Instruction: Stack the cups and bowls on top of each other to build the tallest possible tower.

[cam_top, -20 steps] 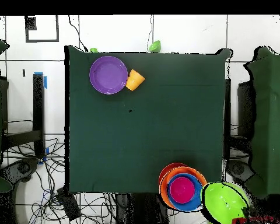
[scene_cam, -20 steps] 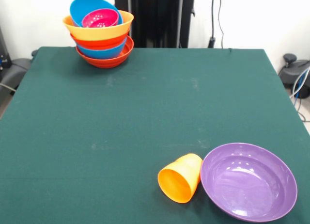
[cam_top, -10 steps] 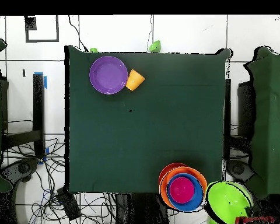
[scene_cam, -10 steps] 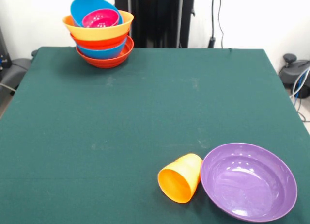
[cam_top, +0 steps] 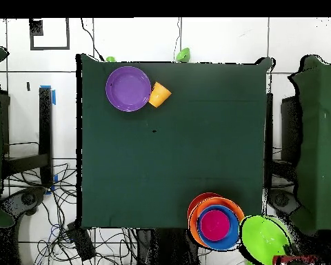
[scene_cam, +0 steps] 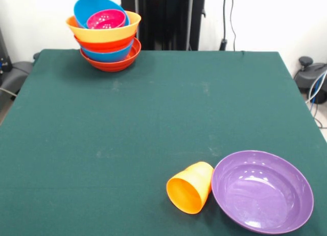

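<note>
The tower [scene_cam: 107, 34] stands at the table's far left corner: a red-orange bowl at its base, then blue, red-orange and a wide orange bowl, with a tilted blue bowl and a small magenta bowl [scene_cam: 105, 19] on top. It also shows in the overhead view [cam_top: 213, 221]. The orange cup [scene_cam: 190, 187] lies on its side at the near right, touching the large purple bowl [scene_cam: 262, 190]; both also show in the overhead view, the cup [cam_top: 158, 94] beside the purple bowl [cam_top: 128, 89]. A large green bowl [cam_top: 265, 238] is held in the gripper off the table beside the tower. The gripper shows only in the overhead view.
The green-covered table [scene_cam: 153, 108] spans the front view. The robot's black pedestal [scene_cam: 163, 19] stands behind its far edge. Two small green things [cam_top: 184, 54] lie just past the table's edge near the purple bowl. Cables lie on the floor around the table.
The green bowl beside the tower has come down slightly with the gripper. Nothing on the table has moved.
</note>
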